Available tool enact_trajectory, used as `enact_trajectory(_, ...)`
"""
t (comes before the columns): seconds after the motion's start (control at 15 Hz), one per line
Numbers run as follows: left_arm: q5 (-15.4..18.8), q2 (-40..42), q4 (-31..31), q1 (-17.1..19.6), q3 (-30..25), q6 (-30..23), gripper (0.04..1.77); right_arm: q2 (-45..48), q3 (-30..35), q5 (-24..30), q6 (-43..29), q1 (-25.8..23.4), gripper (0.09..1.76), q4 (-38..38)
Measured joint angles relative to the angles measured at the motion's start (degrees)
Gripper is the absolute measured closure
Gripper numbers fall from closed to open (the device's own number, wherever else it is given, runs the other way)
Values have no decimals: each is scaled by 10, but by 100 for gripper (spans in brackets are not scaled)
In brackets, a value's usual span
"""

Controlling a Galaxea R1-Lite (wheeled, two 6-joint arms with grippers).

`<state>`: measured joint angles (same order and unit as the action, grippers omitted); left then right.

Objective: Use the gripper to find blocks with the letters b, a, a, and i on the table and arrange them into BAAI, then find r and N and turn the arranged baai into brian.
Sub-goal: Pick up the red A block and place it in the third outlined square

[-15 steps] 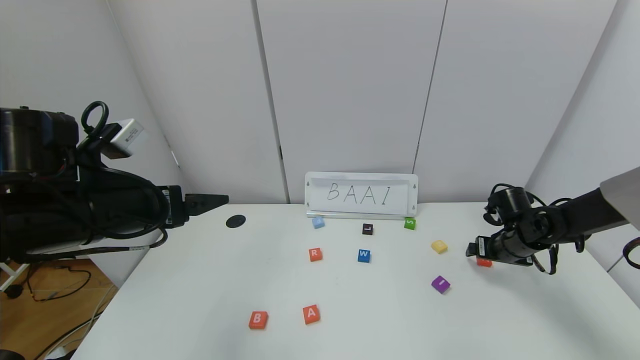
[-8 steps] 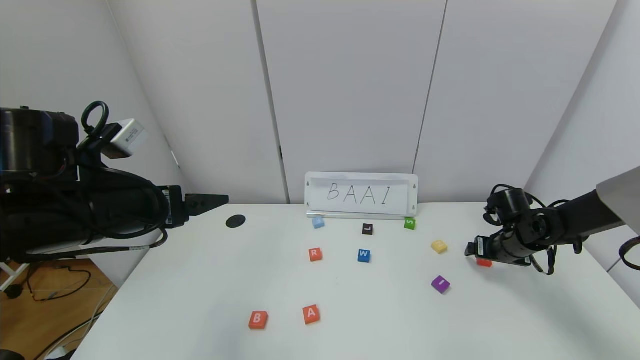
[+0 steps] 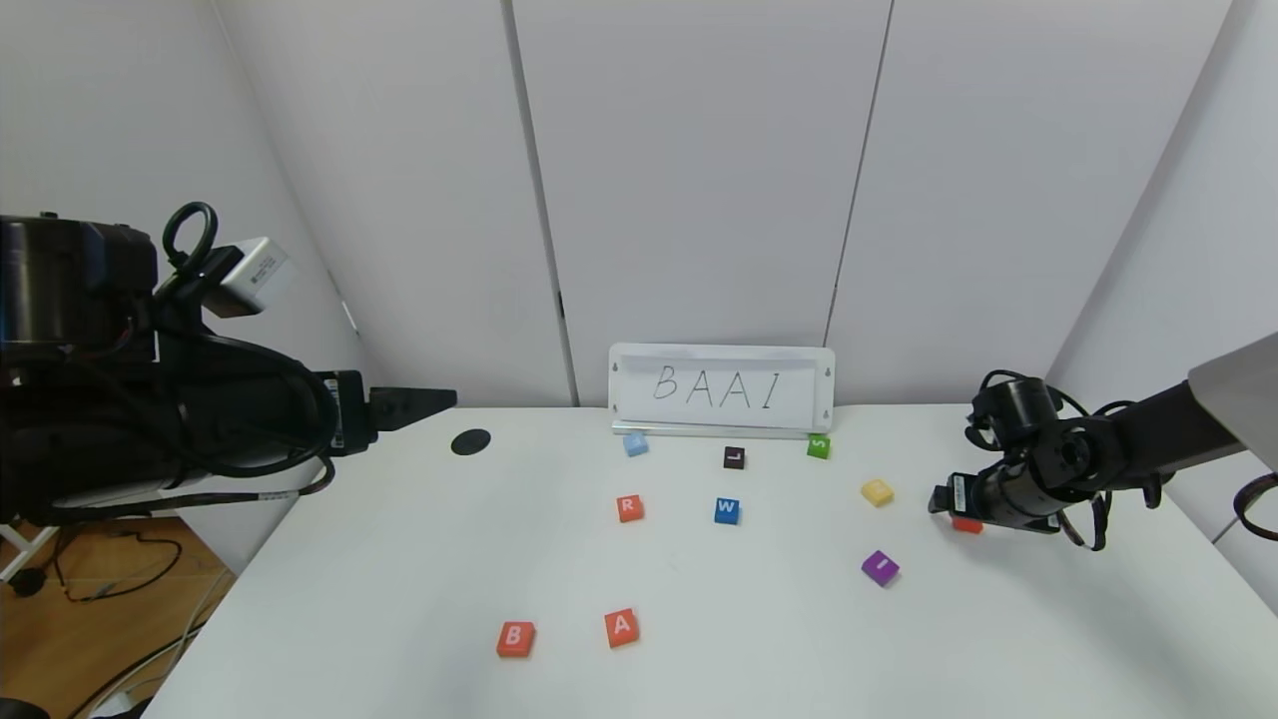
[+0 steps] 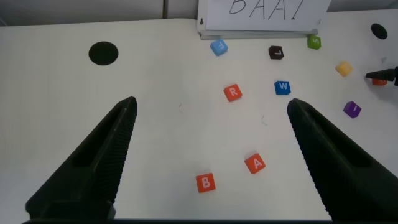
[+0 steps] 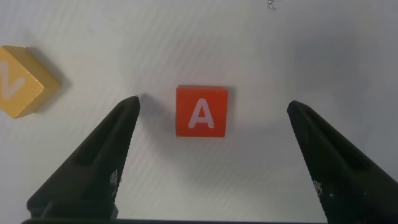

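Right gripper (image 5: 211, 155), jaws spread wide and holding nothing, hangs low over the table (image 3: 699, 659) near its right edge. Left gripper (image 4: 208, 152), likewise wide open and empty, is parked off the table's left side, well apart from every tile.

Progress, as judged from the layout: early. B (image 3: 515, 638) and one A (image 3: 621, 627) lie side by side near the front, far to the left of the right gripper, which reads as the start of the word. The second A and I are not yet in line, and the R and N swap is untouched.

Second A (image 5: 201, 112) lies flat on the table directly under the right gripper, between its two fingers and touching neither; in the head view it shows only as an orange edge beneath the wrist. I (image 3: 880, 567) lies near that gripper, on its front-left. N (image 5: 18, 82) lies just beside the gripper, outside one finger. R (image 3: 629, 507) lies well to the gripper's left, past W (image 3: 726, 510).
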<state>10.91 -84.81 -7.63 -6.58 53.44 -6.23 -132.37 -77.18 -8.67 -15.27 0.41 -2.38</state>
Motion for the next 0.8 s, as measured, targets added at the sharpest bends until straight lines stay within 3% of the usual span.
enact_trajectory(0.33,0,0,0,0,0,0,9,-2,0,0,0,0,14,0)
enact_trajectory(0.67,0,0,-1,1,0,0,9,-4,0,0,0,0,89,1)
enact_trajectory(0.8,0,0,-1,1,0,0,9,-5,0,0,-1,0,107,1)
